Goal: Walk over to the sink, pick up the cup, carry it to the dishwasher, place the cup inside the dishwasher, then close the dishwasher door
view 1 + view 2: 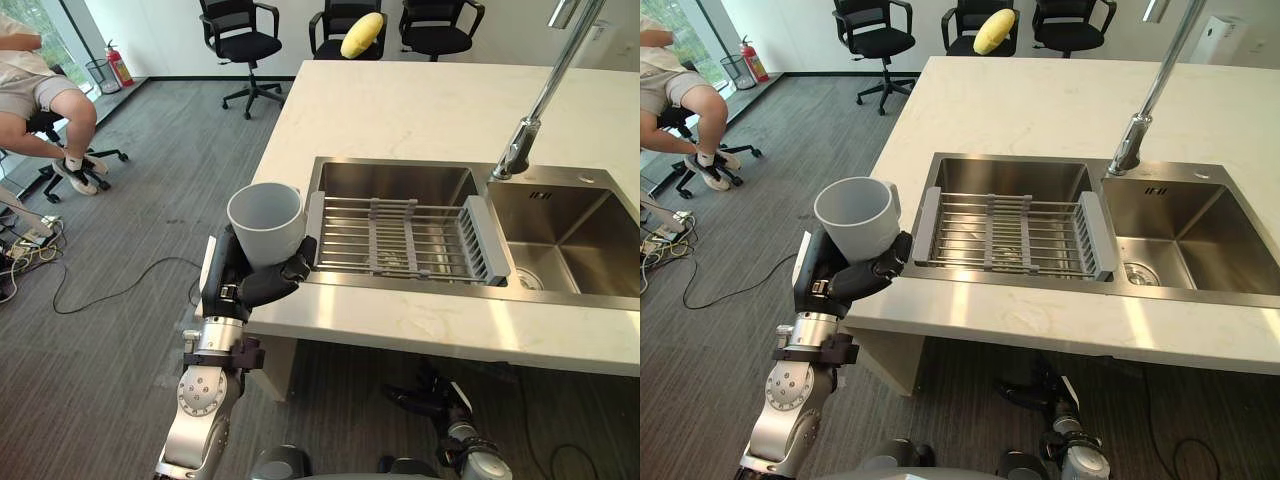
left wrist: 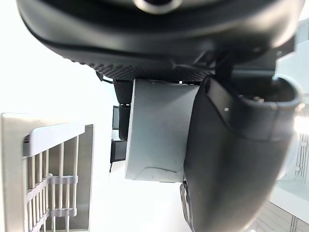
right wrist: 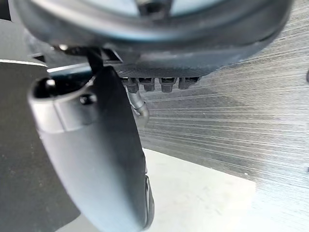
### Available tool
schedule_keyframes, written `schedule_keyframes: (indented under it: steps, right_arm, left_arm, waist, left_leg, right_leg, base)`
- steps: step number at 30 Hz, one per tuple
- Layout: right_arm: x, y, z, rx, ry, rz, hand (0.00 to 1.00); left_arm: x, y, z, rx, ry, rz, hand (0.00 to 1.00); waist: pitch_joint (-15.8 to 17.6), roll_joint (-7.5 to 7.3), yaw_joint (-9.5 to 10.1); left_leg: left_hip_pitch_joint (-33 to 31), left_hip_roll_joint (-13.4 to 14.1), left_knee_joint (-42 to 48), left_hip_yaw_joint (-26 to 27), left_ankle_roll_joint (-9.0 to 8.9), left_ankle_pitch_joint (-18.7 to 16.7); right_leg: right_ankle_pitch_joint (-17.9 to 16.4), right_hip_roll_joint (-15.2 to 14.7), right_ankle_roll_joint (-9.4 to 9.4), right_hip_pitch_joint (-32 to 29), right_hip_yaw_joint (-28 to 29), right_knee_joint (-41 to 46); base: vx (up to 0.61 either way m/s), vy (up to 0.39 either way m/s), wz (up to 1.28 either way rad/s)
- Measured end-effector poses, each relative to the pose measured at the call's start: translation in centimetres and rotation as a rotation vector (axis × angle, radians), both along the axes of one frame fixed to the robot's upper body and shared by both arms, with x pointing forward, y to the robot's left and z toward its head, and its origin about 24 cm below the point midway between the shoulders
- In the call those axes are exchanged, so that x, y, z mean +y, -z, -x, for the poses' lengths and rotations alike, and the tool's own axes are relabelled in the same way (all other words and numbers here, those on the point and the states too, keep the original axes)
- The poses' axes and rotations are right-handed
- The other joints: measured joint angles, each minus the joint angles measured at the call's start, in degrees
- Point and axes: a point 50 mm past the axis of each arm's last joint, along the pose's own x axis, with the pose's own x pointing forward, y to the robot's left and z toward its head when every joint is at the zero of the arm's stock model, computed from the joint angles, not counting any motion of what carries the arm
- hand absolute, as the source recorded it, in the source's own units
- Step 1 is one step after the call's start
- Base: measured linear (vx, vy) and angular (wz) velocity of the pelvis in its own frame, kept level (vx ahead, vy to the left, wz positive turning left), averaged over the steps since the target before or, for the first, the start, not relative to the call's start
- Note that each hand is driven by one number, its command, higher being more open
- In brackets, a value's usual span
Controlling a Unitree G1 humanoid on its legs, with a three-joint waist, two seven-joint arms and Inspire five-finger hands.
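My left hand (image 1: 262, 287) is shut on a pale grey cup (image 1: 265, 222), which it holds upright at the left end of the white counter (image 1: 400, 110), just outside the sink's left rim. The thumb wraps the cup's front and the fingers are behind it. In the left wrist view the cup (image 2: 157, 130) sits between the thumb (image 2: 231, 159) and the palm. The cup looks empty. Low under the counter's front edge hangs my right hand (image 1: 435, 400), its fingers relaxed and holding nothing.
The double steel sink (image 1: 395, 182) has a grey drying rack (image 1: 400, 237) across its left basin and a tall tap (image 1: 530, 120) behind. Black office chairs (image 1: 245, 45) stand beyond the counter, one with a yellow cushion (image 1: 362, 35). A person (image 1: 40, 90) sits at far left.
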Motion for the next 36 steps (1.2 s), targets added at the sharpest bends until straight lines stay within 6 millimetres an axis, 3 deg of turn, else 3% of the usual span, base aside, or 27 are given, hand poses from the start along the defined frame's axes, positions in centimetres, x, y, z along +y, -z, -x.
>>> schedule_keyframes:
  steps: [2,4,7,8,9,10,11,12,15,19,23,25,26,28,29,31,32,33,34,36]
  right_arm:
    - [-0.2,0.2,0.6,0.015,0.018,-0.001,1.00]
    - [-0.7,0.4,1.8,0.043,0.041,0.008,1.00]
    - [-1.6,0.8,3.8,0.088,0.078,0.034,1.00]
    - [-1.9,0.7,4.2,0.091,0.088,0.048,1.00]
    - [-1.7,1.1,4.3,0.109,0.109,0.041,1.00]
    - [-1.7,1.1,4.3,0.109,0.110,0.041,1.00]
    - [-0.2,1.5,4.7,0.122,0.110,-0.001,1.00]
    - [0.7,1.8,4.9,0.134,0.103,-0.029,1.00]
    - [1.7,2.0,4.8,0.140,0.080,-0.052,1.00]
    - [1.1,1.7,4.0,0.113,0.065,-0.031,1.00]
    - [0.3,1.2,3.3,0.091,0.004,0.019,1.00]
    - [0.4,0.8,3.1,0.070,-0.009,0.024,1.00]
    - [0.6,0.9,3.2,0.072,-0.012,0.020,1.00]
    - [2.1,0.8,3.5,0.066,-0.060,-0.011,1.00]
    - [2.5,0.8,3.4,0.060,-0.075,-0.019,1.00]
    - [3.8,0.2,2.8,0.016,-0.115,-0.054,1.00]
    - [4.1,0.0,2.8,0.003,-0.126,-0.058,1.00]
    - [4.6,-0.6,2.5,-0.032,-0.140,-0.072,1.00]
    - [4.7,-0.9,2.1,-0.051,-0.150,-0.072,1.00]
    - [3.8,-0.7,2.8,-0.026,-0.099,-0.057,1.00]
  left_arm:
    - [-0.3,-0.4,0.3,-0.016,0.019,0.008,0.00]
    - [-1.1,-0.8,0.5,-0.043,0.067,0.018,0.00]
    - [-2.6,-0.7,0.8,-0.050,0.164,0.021,0.00]
    - [-3.2,-0.8,0.9,-0.060,0.192,0.032,0.00]
    - [-3.5,-0.7,0.9,-0.065,0.208,0.041,0.00]
    - [-3.5,-0.7,0.9,-0.064,0.209,0.041,0.00]
    - [-3.7,0.1,1.0,-0.032,0.229,0.035,0.00]
    - [-3.6,0.6,1.0,-0.006,0.233,0.033,0.00]
    - [-3.5,1.3,0.9,0.030,0.214,0.027,0.00]
    - [-3.5,1.4,0.9,0.042,0.181,0.041,0.00]
    - [-3.3,1.5,0.8,0.060,0.131,0.069,0.00]
    - [-3.0,1.4,1.0,0.060,0.104,0.077,0.00]
    - [-2.9,1.5,1.1,0.068,0.095,0.078,0.00]
    - [-2.4,1.9,1.3,0.087,0.057,0.086,0.00]
    - [-2.2,1.9,1.3,0.088,0.050,0.088,0.00]
    - [-1.9,2.0,1.4,0.095,0.024,0.102,0.00]
    - [-1.9,2.1,1.5,0.096,0.023,0.106,0.00]
    - [-1.8,2.0,1.7,0.086,0.019,0.112,0.00]
    - [-1.9,2.4,1.9,0.100,0.007,0.137,0.00]
    - [-2.4,2.4,2.3,0.099,0.004,0.179,0.00]
  waist:
    - [-0.20,-0.32,-0.28]
    - [-0.38,-0.73,-1.30]
    - [-3.27,-0.32,-3.69]
    - [-4.24,1.00,-3.80]
    - [-4.68,0.75,-3.58]
    - [-4.68,0.70,-3.54]
    - [-5.58,-0.76,-3.51]
    - [-5.77,-1.51,-3.60]
    - [-6.20,-2.37,-3.60]
    - [-6.19,-2.33,-3.22]
    - [-5.52,-1.94,-3.50]
    - [-4.25,-2.75,-3.66]
    - [-3.95,-2.36,-3.81]
    - [-3.83,-2.60,-4.48]
    - [-3.68,-2.81,-4.43]
    - [-3.44,-2.98,-4.65]
    - [-3.54,-3.14,-4.68]
    - [-3.97,-4.51,-4.49]
    - [-4.27,-3.61,-4.45]
    - [-4.83,-2.36,-4.29]
  left_leg:
    - [-0.08,0.32,-1.09,1.93,0.39,-0.02]
    - [-0.24,3.67,3.45,9.30,3.47,-2.37]
    - [2.46,4.84,2.87,12.91,2.22,-2.04]
    - [4.36,4.86,-1.59,12.27,-0.69,-1.64]
    - [5.74,1.35,-7.47,11.47,-2.02,0.00]
    - [5.77,1.22,-7.71,11.42,-1.96,0.12]
    - [6.52,-2.34,-12.18,9.43,-0.07,2.40]
    - [6.47,-3.60,-12.40,8.12,0.40,2.70]
    - [5.36,-4.70,-10.83,5.98,1.12,2.11]
    - [2.76,-4.04,-5.87,4.53,1.33,-0.83]
    - [2.56,-3.86,-2.22,1.65,2.31,-3.70]
    - [3.47,-6.06,-2.26,-1.42,3.63,-3.58]
    - [3.66,-6.31,-2.27,-2.69,3.81,-3.53]
    - [3.47,-6.98,-3.29,-8.38,4.75,-3.22]
    - [3.44,-7.28,-3.55,-9.68,4.83,-3.06]
    - [2.29,-7.61,-2.46,-14.69,4.63,-3.09]
    - [1.88,-7.85,-1.72,-16.13,4.06,-3.49]
    - [0.62,-8.91,1.06,-17.56,3.11,-5.25]
    - [-1.18,-6.64,4.60,-16.94,2.61,-7.40]
    - [-1.61,-3.15,5.89,-12.87,0.59,-7.18]
  right_leg:
    - [0.88,-1.07,-0.31,-0.33,-1.44,-0.88]
    - [1.91,-2.97,0.32,0.11,-4.65,-1.99]
    - [3.39,-7.15,2.61,1.32,-10.76,-4.14]
    - [3.53,-7.58,3.42,1.22,-12.05,-4.33]
    - [4.28,-9.59,4.55,0.77,-12.30,-4.23]
    - [4.33,-9.65,4.52,0.76,-12.33,-4.25]
    - [5.19,-11.43,4.38,1.88,-13.51,-5.80]
    - [5.75,-12.38,4.60,2.94,-14.51,-6.34]
    - [6.29,-13.25,4.06,4.23,-15.27,-6.64]
    - [6.22,-13.32,4.24,4.46,-15.25,-5.19]
    - [6.15,-15.97,4.16,2.03,-14.51,6.28]
    - [5.96,-18.50,3.07,-1.56,-8.45,16.65]
    - [3.45,-17.73,2.95,-2.41,-5.49,18.45]
    - [-4.46,-10.87,3.49,-3.11,1.23,16.92]
    - [-5.60,-9.10,3.42,-3.57,2.73,16.00]
    - [-7.51,-2.58,3.01,-6.10,8.84,14.40]
    - [-7.38,-1.46,2.97,-6.07,10.17,12.93]
    - [-5.58,-1.81,3.23,-6.13,10.42,9.39]
    - [-6.95,-1.43,2.45,-5.54,6.93,10.49]
    - [-7.79,-0.90,1.54,-3.78,3.34,10.34]
  base:
    - [-0.12,-0.007,0.27]
    - [-0.13,0.048,0.71]
    - [-0.06,0.185,1.17]
    - [0.03,0.363,1.02]
    - [0.02,0.301,0.49]
    - [0.02,0.258,0.62]
    - [0.02,0.177,0.72]
    - [0.04,0.163,0.83]
    - [0.03,0.109,0.49]
    - [-0.02,0.025,0.21]
    - [-0.04,0.070,0.28]
    - [-0.02,0.095,0.70]
    - [0.02,0.026,1.06]
    - [0.05,-0.054,1.23]
    - [0.09,-0.115,1.18]
    - [0.09,-0.156,1.22]
    - [0.09,-0.177,1.25]
    - [0.14,-0.215,1.18]
    - [0.21,-0.271,1.12]
    - [0.23,-0.209,0.86]
